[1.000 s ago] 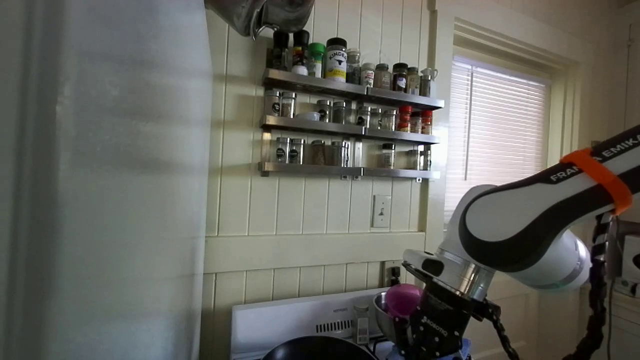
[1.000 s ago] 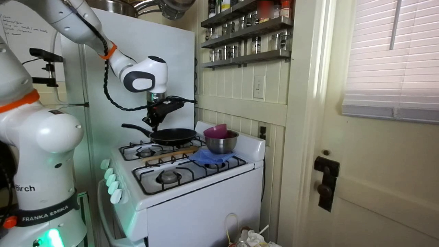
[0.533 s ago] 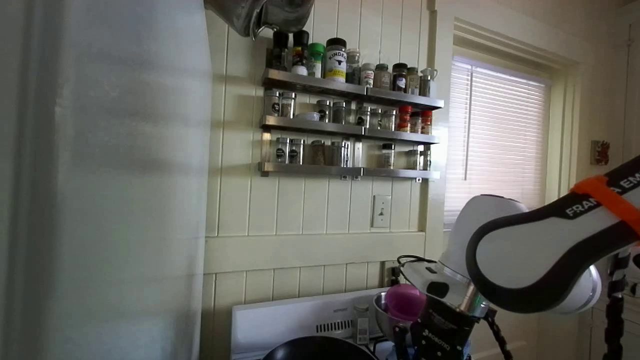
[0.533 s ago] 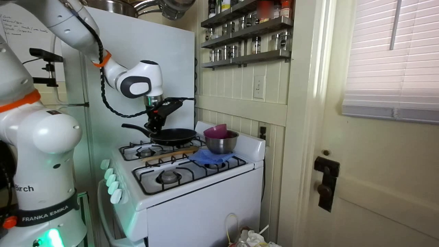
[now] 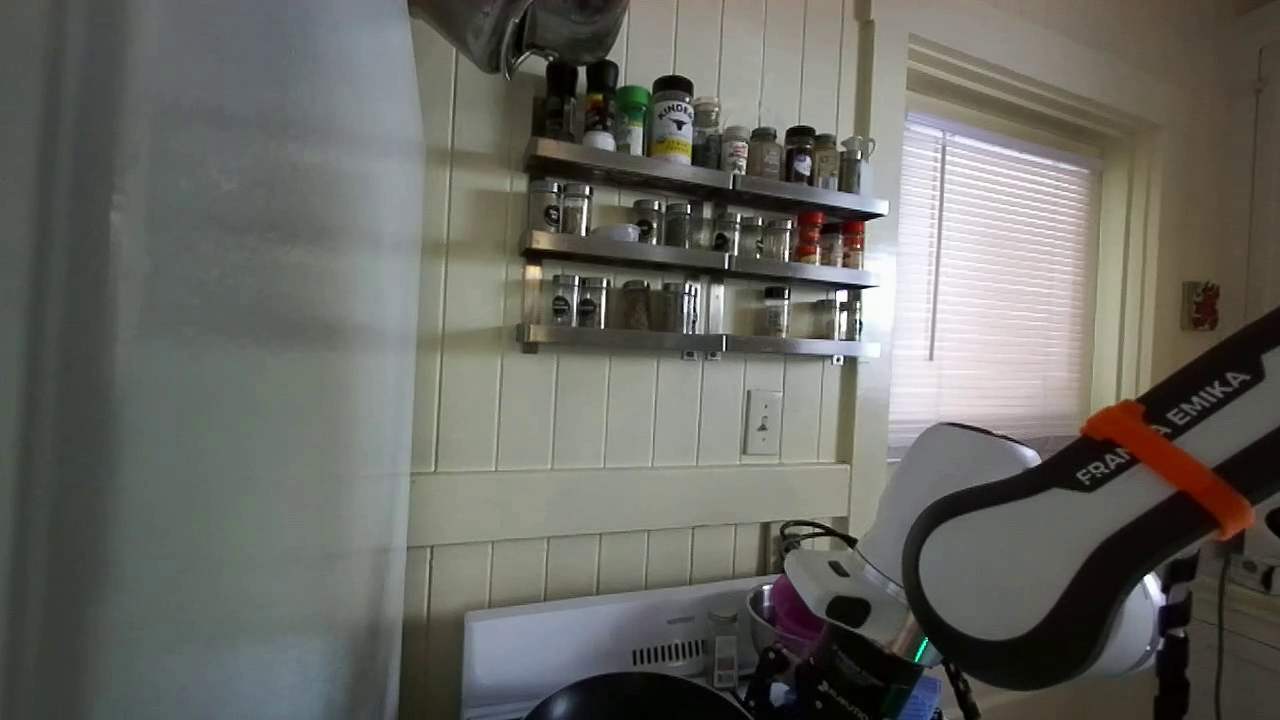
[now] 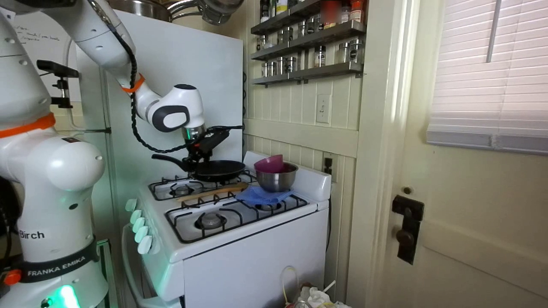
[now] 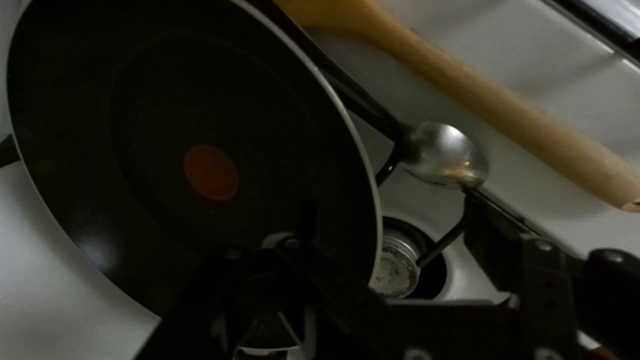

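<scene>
In an exterior view, the arm at 3 o'clock reads "FRAN" and "A EMIKA", split by an orange band; a spice jar at 12 o'clock shows "KINDE". In an exterior view, at 8 o'clock, the base column says "Birch", its collar "FRANKA EMIKA"; whiteboard script at 10 o'clock is illegible.

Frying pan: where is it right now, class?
In an exterior view, the frying pan sits on the stove near the fridge, left of the steel bowl, with a wooden utensil just in front.

pan: cut by wrist view's top | whiteboard writing: blurred
</scene>
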Controlling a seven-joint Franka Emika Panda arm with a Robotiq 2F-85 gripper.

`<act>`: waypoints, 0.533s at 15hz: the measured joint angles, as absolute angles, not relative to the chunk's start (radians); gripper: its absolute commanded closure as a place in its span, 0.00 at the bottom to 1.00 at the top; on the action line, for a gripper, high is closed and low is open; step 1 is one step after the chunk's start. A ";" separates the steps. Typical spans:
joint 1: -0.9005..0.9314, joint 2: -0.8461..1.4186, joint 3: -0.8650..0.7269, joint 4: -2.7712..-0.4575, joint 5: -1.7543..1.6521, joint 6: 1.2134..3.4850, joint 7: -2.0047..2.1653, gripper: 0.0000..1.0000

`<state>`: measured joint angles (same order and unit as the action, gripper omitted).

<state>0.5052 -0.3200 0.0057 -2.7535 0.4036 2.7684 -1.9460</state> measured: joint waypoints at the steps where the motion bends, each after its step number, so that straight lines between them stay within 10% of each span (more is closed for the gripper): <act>1: 0.505 -0.320 0.006 -2.752 0.404 2.768 -1.946 0.00; 8: 0.516 -0.294 -0.010 -2.749 0.401 2.874 -1.975 0.00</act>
